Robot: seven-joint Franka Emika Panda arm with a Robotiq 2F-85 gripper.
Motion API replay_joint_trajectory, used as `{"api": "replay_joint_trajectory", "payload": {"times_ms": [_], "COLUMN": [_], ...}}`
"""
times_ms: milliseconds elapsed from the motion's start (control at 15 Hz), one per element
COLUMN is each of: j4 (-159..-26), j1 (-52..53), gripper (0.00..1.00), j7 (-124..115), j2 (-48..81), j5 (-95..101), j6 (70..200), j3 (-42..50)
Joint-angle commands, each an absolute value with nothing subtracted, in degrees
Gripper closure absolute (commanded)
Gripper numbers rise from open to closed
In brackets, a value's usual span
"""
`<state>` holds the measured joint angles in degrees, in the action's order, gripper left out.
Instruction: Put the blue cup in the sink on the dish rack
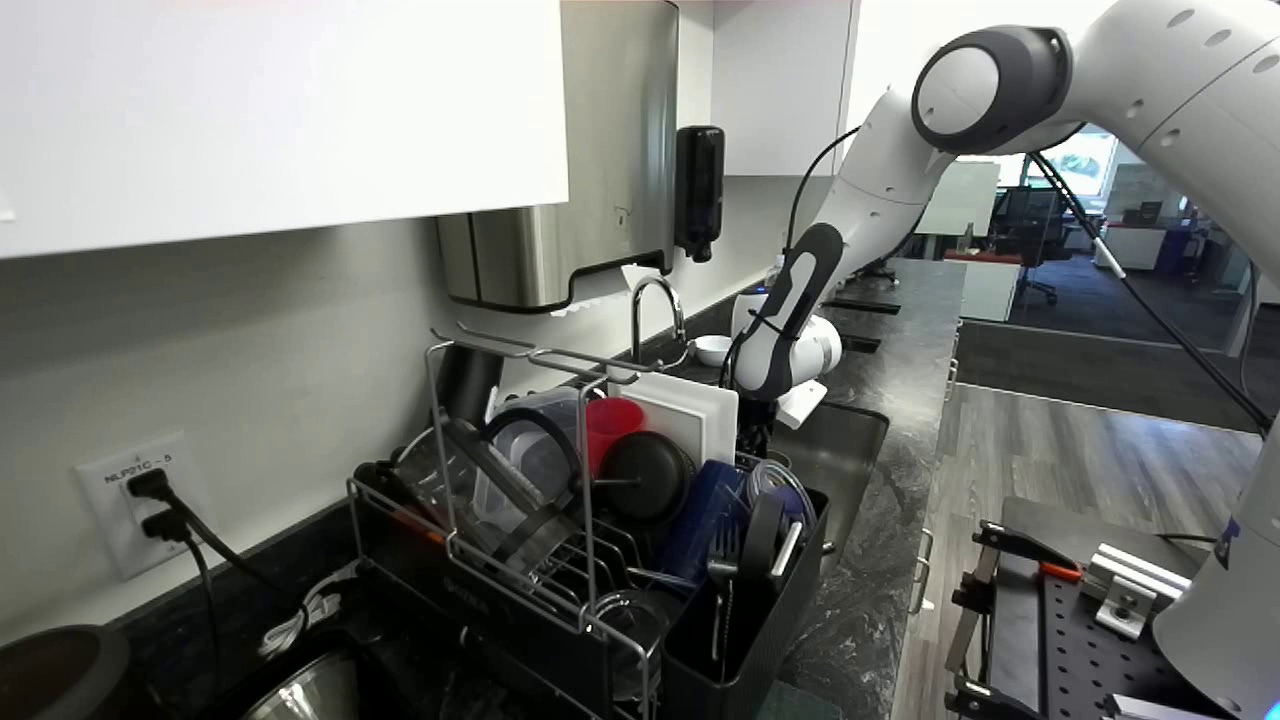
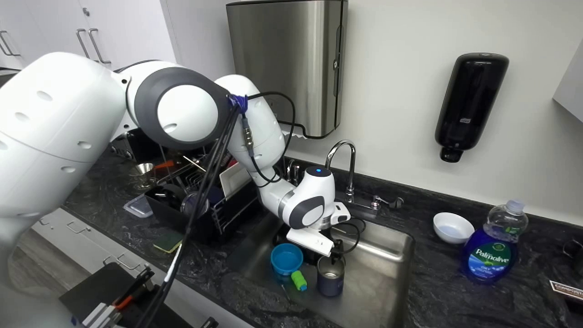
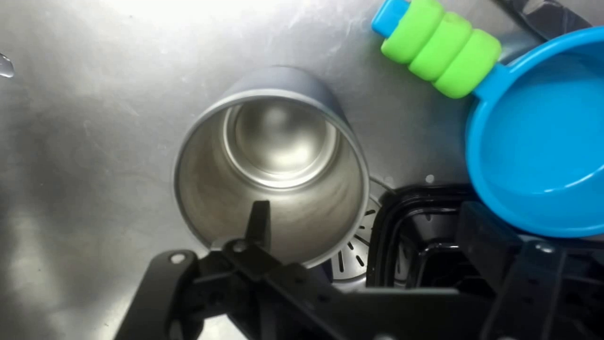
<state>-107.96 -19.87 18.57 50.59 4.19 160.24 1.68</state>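
End effector (image 3: 368, 224) gapes low in the wrist view; the cup (image 3: 278, 165), mid-frame, looks stiff, slick, fairly light: pinch its lower-right rim.

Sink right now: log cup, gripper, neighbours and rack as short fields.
target: blue cup, upright in the sink
gripper: open, one finger overlapping the cup's mouth in wrist view, depth unclear
neighbours: green-handled blue pan, apart from cup; black container, contact unclear
dish rack: loaded, red cup and white dish among contents
status: cup not yet racked
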Motion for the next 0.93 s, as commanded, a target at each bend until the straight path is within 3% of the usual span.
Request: {"api": "replay_joint_trajectory", "payload": {"times_ms": [0, 867], "j4": [-108.56, -107.29], "j1": [-20.32, -19.88], "gripper": [0.0, 0.0], "j7": [19.68, 18.16], "j2": [50.17, 51.53], "j5": [4.81, 4.44], "j6": [161.06, 160.94], "j3": [1.56, 2.56]}}
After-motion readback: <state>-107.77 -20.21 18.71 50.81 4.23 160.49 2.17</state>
